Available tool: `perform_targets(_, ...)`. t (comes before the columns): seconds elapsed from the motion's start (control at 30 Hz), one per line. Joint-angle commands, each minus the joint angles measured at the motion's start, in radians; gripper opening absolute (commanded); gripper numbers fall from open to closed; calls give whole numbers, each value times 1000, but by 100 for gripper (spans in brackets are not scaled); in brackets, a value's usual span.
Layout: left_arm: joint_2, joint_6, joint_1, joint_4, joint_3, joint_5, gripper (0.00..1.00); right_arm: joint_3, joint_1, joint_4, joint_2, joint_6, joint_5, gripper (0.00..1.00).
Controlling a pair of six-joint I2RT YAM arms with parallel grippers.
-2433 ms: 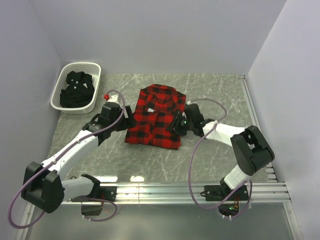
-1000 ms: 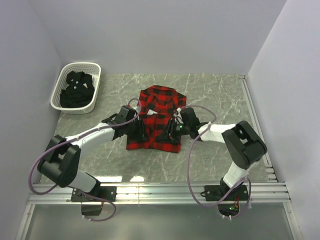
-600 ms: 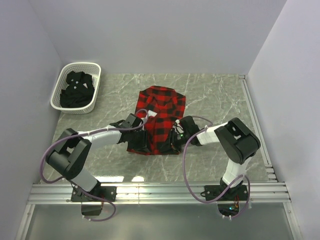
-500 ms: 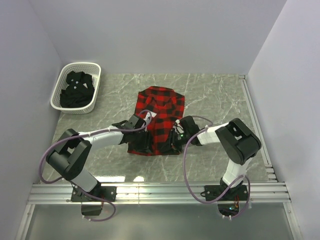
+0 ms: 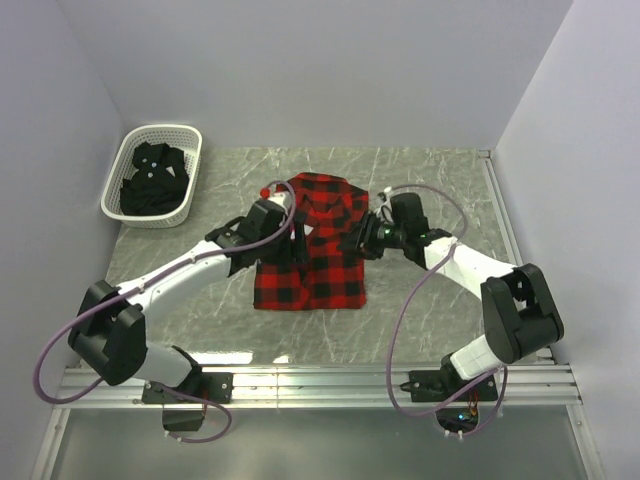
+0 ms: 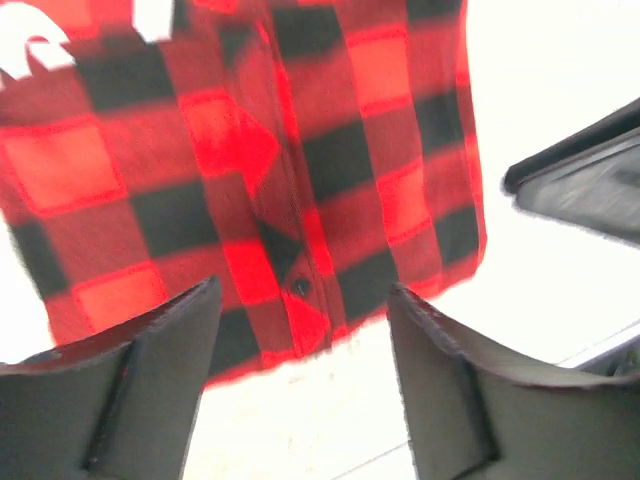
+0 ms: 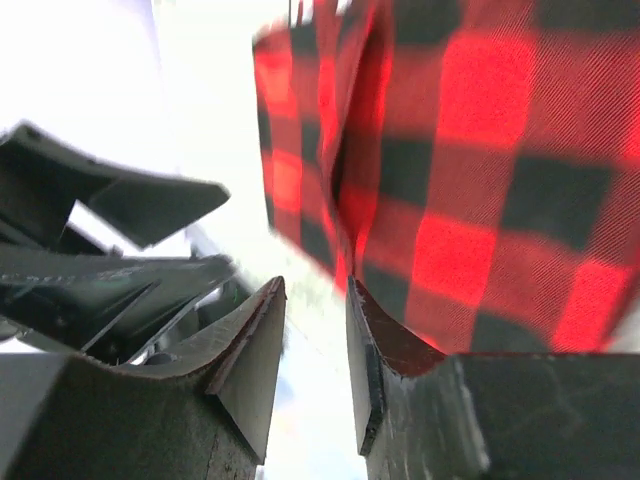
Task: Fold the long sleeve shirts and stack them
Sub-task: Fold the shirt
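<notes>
The red-and-black flannel shirt (image 5: 318,250) lies folded flat in the middle of the marble table (image 5: 440,190), collar at the far end. My left gripper (image 5: 296,243) is at the shirt's left side, open wide and empty; in the left wrist view (image 6: 300,300) it hovers over the shirt's buttoned hem (image 6: 300,150). My right gripper (image 5: 368,238) is at the shirt's right edge, its jaws a narrow gap apart and empty (image 7: 313,300), beside the cloth (image 7: 480,180). The black shirt (image 5: 152,180) lies crumpled in the basket.
The white lattice basket (image 5: 160,130) stands at the far left corner against the wall. Walls close in the left, back and right sides. A metal rail (image 5: 320,385) runs along the near edge by the arm bases.
Both grippers were down at the shirt's near hem; they have since drawn back up to its left and right sides. The hem now lies flatter and squarer.
</notes>
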Motion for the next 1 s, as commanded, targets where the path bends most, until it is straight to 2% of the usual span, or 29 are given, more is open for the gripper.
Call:
perform_targets(0.0, 4, 36, 62, 32, 76, -84, 78, 54, -36, -14, -11, -69, 145, 39)
perform_targets(0.13, 83, 62, 122, 50, 187, -108, 88, 74, -53, -26, 3, -123, 291, 45)
perform_targets(0.43, 415, 104, 194, 135, 467, -50, 89, 124, -64, -4, 118, -183, 379, 55)
perform_targets(0.57, 582, 128, 203, 139, 584, -36, 85, 150, -67, 3, 166, -199, 373, 57)
perform_targets(0.77, 719, 122, 210, 136, 652, -24, 78, 186, -67, 3, 233, -199, 342, 53)
perform_targets(0.97, 742, 79, 214, 165, 598, -42, 73, 199, -64, 40, 296, -189, 327, 50)
